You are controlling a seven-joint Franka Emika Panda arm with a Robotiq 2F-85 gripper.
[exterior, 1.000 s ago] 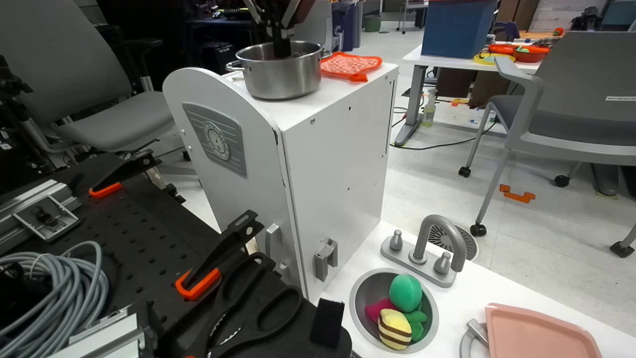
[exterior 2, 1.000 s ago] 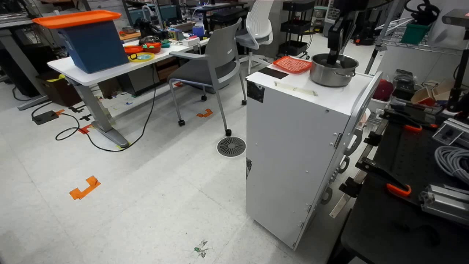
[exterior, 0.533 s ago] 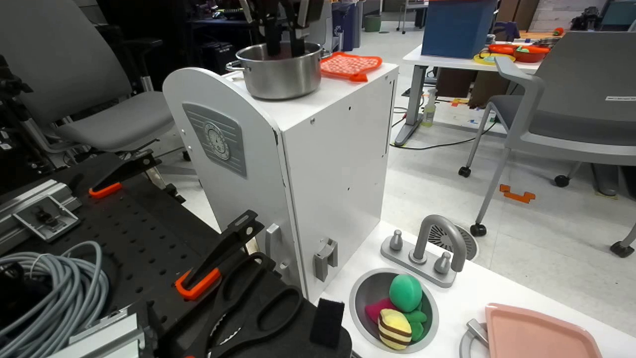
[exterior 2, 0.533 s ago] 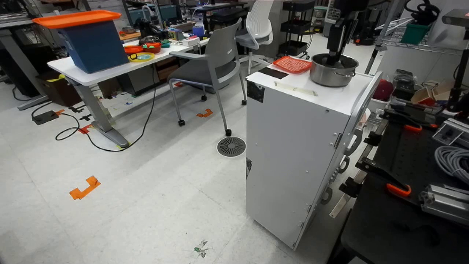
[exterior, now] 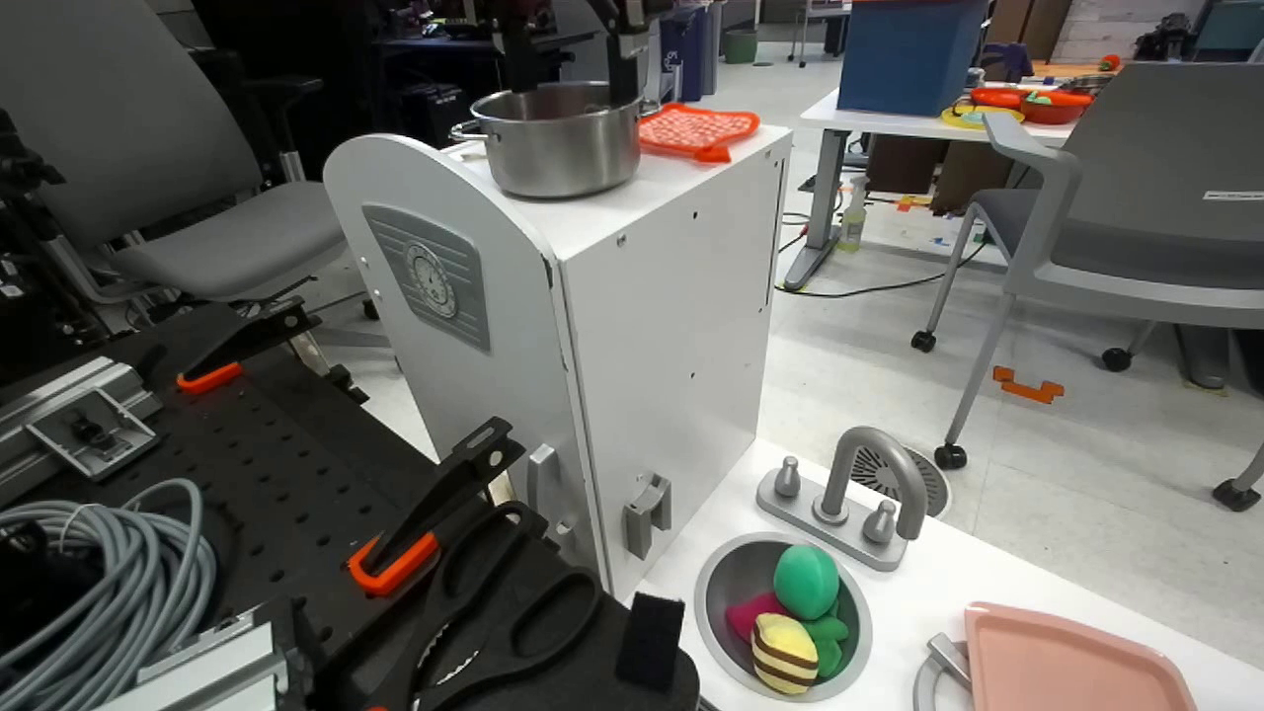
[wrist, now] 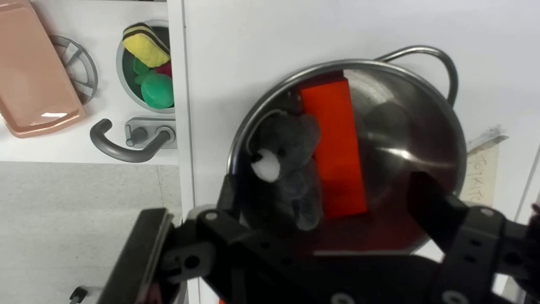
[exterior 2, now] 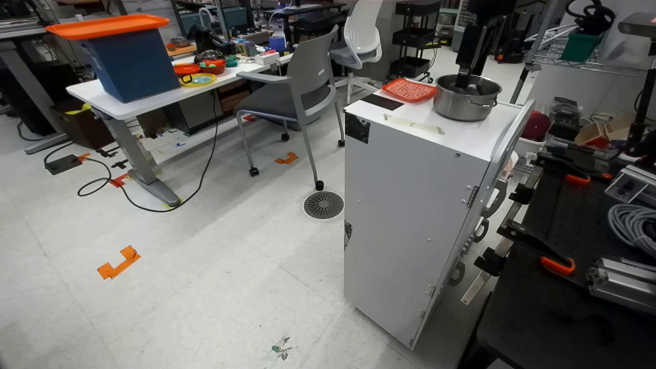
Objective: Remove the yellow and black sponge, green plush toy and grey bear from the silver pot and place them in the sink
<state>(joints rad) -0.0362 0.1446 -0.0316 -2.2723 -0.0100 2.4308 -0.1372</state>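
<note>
Silver pot [wrist: 390,120]: grey bear [wrist: 293,164] along one edge, free room opposite, fingers [wrist: 441,213] wide apart.

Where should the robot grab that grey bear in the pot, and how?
Likely across the body of the grey bear, straight from above: the open-topped silver pot walls it in, and the red slab alongside seems to leave little room sideways.
</note>
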